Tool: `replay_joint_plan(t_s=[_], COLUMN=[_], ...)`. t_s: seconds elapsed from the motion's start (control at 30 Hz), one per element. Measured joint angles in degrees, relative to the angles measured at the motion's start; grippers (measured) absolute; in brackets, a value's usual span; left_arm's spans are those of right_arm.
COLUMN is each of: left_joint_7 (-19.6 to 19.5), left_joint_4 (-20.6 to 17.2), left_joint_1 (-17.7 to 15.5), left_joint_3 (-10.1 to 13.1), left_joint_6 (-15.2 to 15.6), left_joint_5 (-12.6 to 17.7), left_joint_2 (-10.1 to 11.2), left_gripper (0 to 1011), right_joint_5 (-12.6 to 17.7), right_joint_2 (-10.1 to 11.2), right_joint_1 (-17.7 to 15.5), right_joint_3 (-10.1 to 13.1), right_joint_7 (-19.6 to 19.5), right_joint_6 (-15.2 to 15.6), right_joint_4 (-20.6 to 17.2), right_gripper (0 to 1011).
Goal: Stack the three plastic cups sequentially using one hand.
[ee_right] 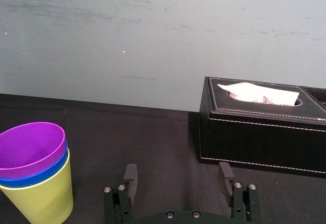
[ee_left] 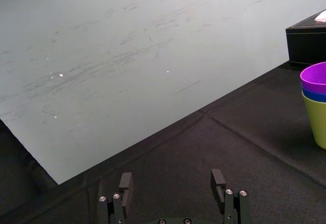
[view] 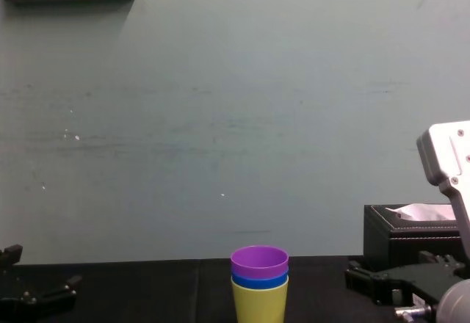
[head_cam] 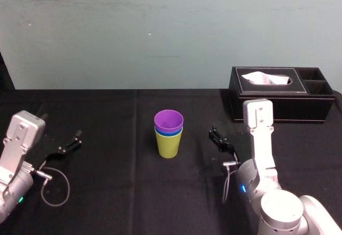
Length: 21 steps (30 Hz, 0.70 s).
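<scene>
Stacking looks done: purple cup [head_cam: 169,120] in blue cup [head_cam: 168,132] in yellow-green cup [head_cam: 169,146], upright mid surface [head_cam: 107,165]. Right end effector [ee_right: 178,178] near stack, wide, empty. Left end effector [ee_left: 172,180] parked well apart, wide. Next: probably just hold clear.

A table [head_cam: 117,203] draped in black cloth runs back to a pale wall. Near its middle the yellow-green cup [head_cam: 169,146] stands upright on the cloth. At the far right sits the black tissue box [head_cam: 291,99], well apart from that cup.
</scene>
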Motion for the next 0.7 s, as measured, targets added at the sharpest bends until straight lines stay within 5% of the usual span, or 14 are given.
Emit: replay_joint_plan(t_s=[0.7], left_joint_7=[0.0], left_joint_4=[0.0], left_joint_1=[0.0], left_joint_3=[0.0], left_joint_6=[0.0], left_joint_5=[0.0], left_joint_2=[0.0], left_gripper=[1000], right_joint_5=[0.1], right_joint_2=[0.0], right_joint_1=[0.1], right_joint_3=[0.0], right_joint_7=[0.1], right_joint_6=[0.0], right_joint_4=[-0.1], right_gripper=[1004])
